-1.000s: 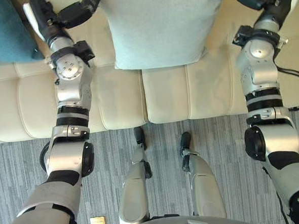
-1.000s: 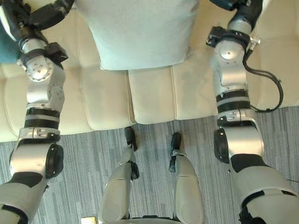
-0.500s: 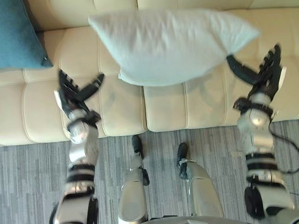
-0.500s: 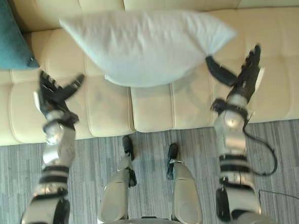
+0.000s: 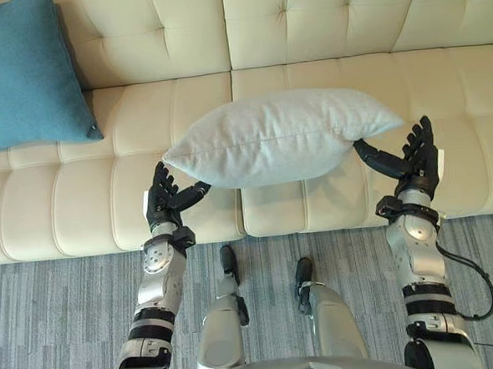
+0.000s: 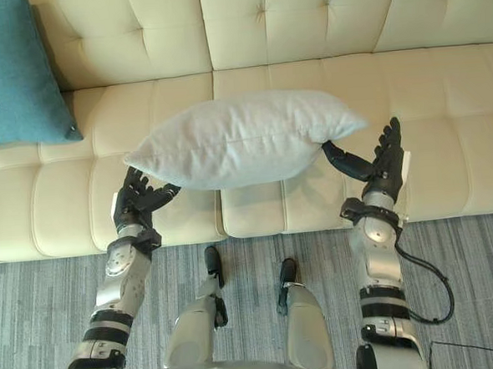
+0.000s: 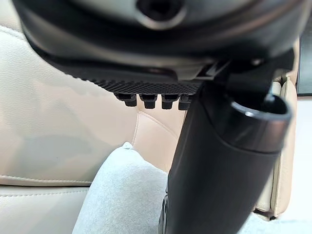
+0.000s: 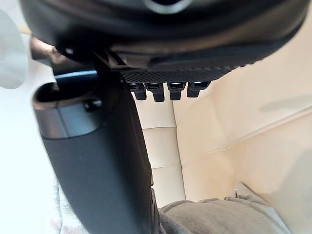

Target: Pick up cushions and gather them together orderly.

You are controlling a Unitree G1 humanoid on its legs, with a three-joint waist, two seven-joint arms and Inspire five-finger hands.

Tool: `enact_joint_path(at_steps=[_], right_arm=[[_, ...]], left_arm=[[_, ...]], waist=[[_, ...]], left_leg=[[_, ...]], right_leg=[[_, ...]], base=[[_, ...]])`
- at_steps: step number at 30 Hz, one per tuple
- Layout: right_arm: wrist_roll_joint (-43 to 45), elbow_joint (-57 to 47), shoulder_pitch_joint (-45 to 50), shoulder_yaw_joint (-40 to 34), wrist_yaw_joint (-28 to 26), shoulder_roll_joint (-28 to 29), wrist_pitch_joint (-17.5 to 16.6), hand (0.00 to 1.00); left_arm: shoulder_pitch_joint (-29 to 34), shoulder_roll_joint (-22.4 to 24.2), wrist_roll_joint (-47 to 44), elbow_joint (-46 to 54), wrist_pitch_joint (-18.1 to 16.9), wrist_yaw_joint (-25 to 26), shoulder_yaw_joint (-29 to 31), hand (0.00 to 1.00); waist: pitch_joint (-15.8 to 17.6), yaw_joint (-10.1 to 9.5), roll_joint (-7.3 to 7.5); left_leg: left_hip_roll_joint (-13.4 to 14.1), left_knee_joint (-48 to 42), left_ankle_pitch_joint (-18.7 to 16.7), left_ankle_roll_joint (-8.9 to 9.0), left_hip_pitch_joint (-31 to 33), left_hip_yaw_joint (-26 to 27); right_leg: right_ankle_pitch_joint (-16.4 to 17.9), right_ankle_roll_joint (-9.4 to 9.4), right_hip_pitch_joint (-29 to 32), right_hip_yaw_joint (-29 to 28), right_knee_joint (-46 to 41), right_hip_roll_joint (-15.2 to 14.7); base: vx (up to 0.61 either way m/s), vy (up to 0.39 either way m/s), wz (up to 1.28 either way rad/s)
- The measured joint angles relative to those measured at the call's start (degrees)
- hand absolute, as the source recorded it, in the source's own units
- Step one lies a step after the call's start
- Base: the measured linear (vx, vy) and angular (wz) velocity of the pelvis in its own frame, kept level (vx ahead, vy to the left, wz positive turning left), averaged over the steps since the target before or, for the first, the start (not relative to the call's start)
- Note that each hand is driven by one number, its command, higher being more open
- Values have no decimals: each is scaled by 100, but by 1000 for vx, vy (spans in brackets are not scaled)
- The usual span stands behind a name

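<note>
At frame centre, pale grey cushion [image 5: 273, 138] over cream sofa [image 5: 321, 29] seat, between left hand [image 5: 162, 200] and right hand [image 5: 417, 159]; both hands spread, thumbs at cushion ends. Upper left: teal cushion [image 5: 24, 73] against backrest.

Downward head stereo; wrist close-ups; shared cushion [image 5: 277, 137]

Cushion [image 5: 277, 137] between left hand [image 5: 162, 202] and right hand [image 5: 417, 161] — over sofa [image 5: 304, 30] (second cushion [image 5: 26, 72] back-left).
</note>
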State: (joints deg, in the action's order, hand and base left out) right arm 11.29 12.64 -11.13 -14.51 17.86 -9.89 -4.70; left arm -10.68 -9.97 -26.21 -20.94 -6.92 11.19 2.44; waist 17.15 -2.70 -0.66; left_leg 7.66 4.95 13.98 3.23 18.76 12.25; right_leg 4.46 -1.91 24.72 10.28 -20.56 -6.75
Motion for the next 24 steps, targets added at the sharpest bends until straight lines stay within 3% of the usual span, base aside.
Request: enact_joint_path(at_steps=[4,12,15,20,24], right_arm=[[0,35,-287,160,-49,-188,1,100],[1,596,-1473,736,-39,-372,-5,100],[1,1223,-2155,902,-1,-418,-1,100],[1,2725,-3977,1040,251,-624,176,100],[3,3477,-5066,1059,390,-743,358,100]], left_arm=[[-25,-70,3,-1,-8,-41,0,100],[-396,-181,2,-99,-12,-18,-257,100],[-926,-192,-1,-156,-12,84,-466,100],[-2586,-323,-10,-715,-31,478,-814,100],[-3496,-416,-11,-1118,-49,734,-831,100]], waist=[[-62,1,-81],[-79,2,-94],[-81,2,-98],[-52,-2,-150],[8,3,-255]], left_leg=[[2,0,4,-4,9,-26],[26,0,50,26,86,-104],[29,-1,90,64,174,-225],[32,-2,203,124,408,-408],[9,-3,292,138,547,-471]], right_leg=[[-12,-7,-13,2,50,7],[-105,-34,-106,73,308,58],[-108,-32,-104,184,339,58],[-118,-15,67,334,274,54],[-119,-13,235,351,177,24]], base=[[8,-60,-1],[24,-53,3],[5,-57,18],[-32,-56,13],[-37,-64,4]])
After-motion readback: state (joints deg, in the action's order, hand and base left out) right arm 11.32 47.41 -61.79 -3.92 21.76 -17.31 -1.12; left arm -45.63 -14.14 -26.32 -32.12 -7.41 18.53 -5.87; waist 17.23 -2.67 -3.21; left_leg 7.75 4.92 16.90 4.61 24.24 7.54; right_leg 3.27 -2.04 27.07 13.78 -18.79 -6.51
